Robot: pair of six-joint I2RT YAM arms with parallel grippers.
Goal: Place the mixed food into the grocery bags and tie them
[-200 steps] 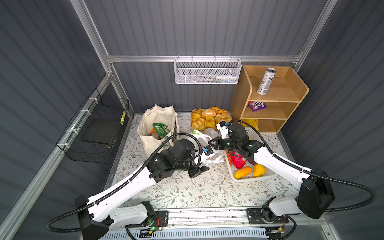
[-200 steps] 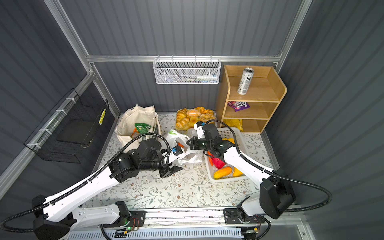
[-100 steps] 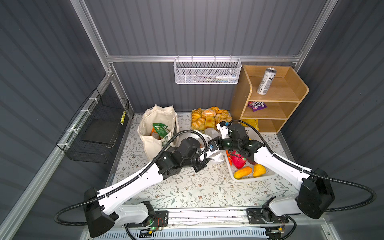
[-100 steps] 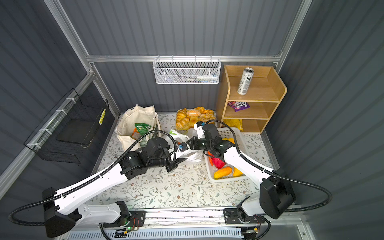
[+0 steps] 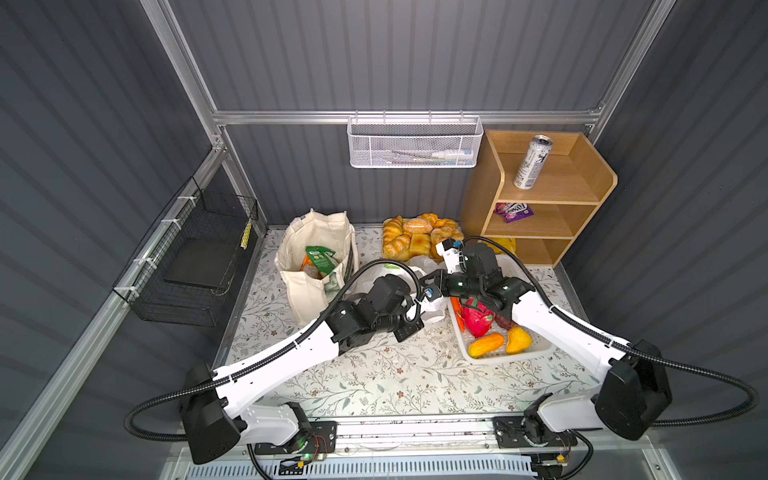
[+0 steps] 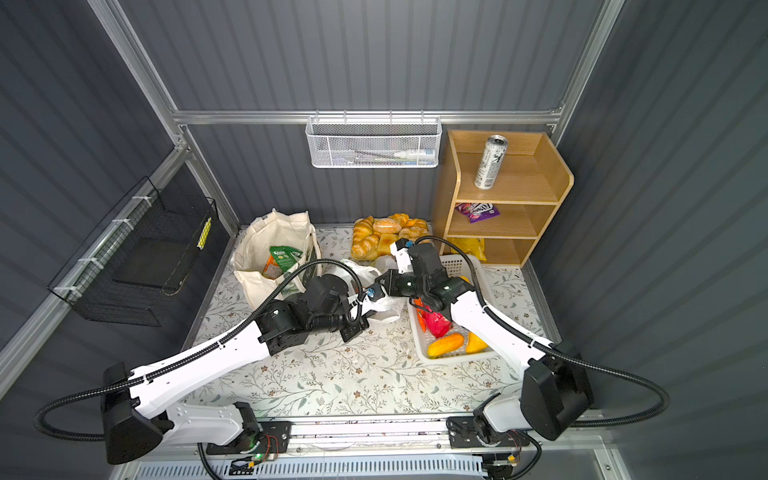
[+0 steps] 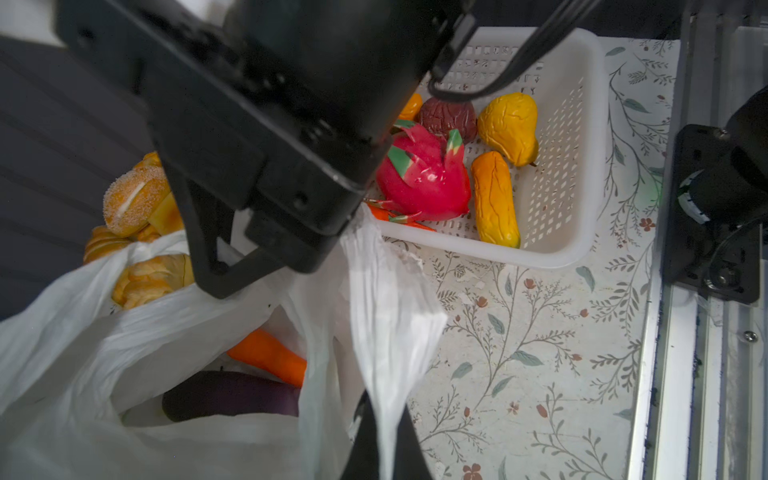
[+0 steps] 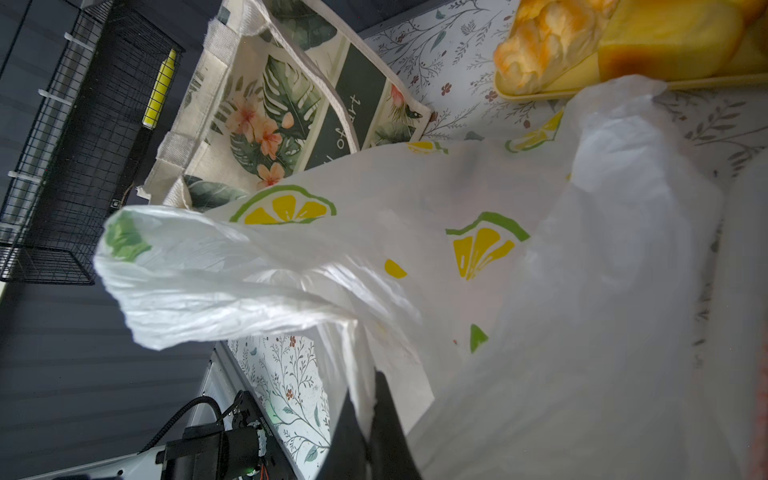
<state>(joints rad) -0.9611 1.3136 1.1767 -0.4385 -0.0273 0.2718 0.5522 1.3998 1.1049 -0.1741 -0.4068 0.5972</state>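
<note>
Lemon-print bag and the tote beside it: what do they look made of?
The lemon-print bag looks like thin plastic film: translucent, glossy, finely crinkled. The tote looks like woven cloth, probably canvas: matte, stitched hems, printed foliage.

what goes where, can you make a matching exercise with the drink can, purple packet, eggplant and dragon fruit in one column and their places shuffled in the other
Things
1. drink can
2. purple packet
3. eggplant
4. dragon fruit

Places
A. in the white perforated basket
B. top level of the wooden shelf unit
C. inside the lemon-print plastic bag
D. middle level of the wooden shelf unit

Pairs: 1-B, 2-D, 3-C, 4-A
</note>
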